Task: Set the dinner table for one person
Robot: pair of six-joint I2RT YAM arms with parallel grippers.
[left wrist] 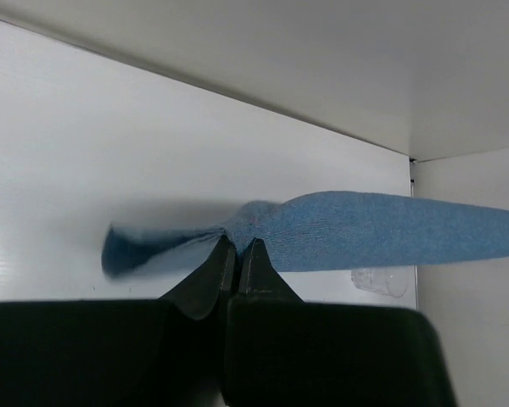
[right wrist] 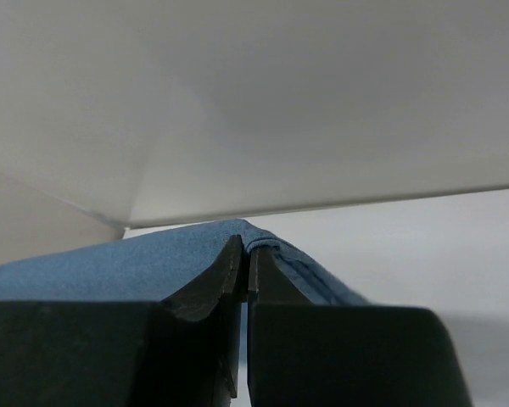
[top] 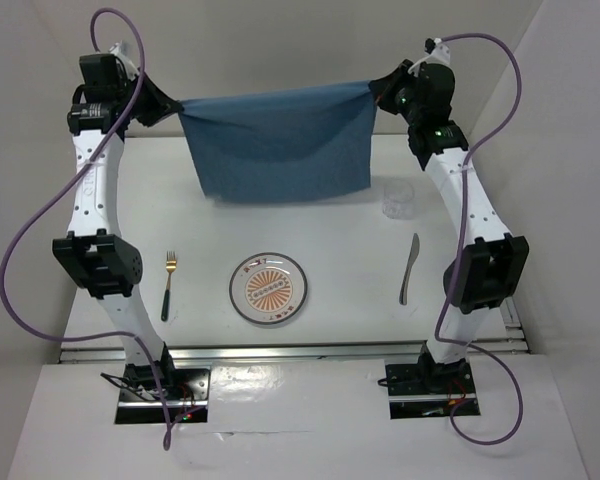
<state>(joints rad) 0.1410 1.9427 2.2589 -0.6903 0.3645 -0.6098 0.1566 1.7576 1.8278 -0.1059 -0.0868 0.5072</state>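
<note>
Beyond the arm bases, the dinner table (top: 330, 230) lies flat, carrying plate (top: 270, 290), fork (top: 168, 285), knife (top: 410, 268) and glass (top: 398, 198). Above its far half hangs the blue cloth (top: 280, 145), the left gripper (left wrist: 237, 248) and right gripper (right wrist: 244, 246) each pinching a top corner. Lower both corners level, taut, clear of the glass.

Arms (top: 100, 200) (top: 470, 210) stretched forward, end effectors (top: 173, 104) (top: 375, 92) pinched (both)

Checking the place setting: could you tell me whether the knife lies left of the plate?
No, the knife lies right of the plate; the fork is on its left.
</note>
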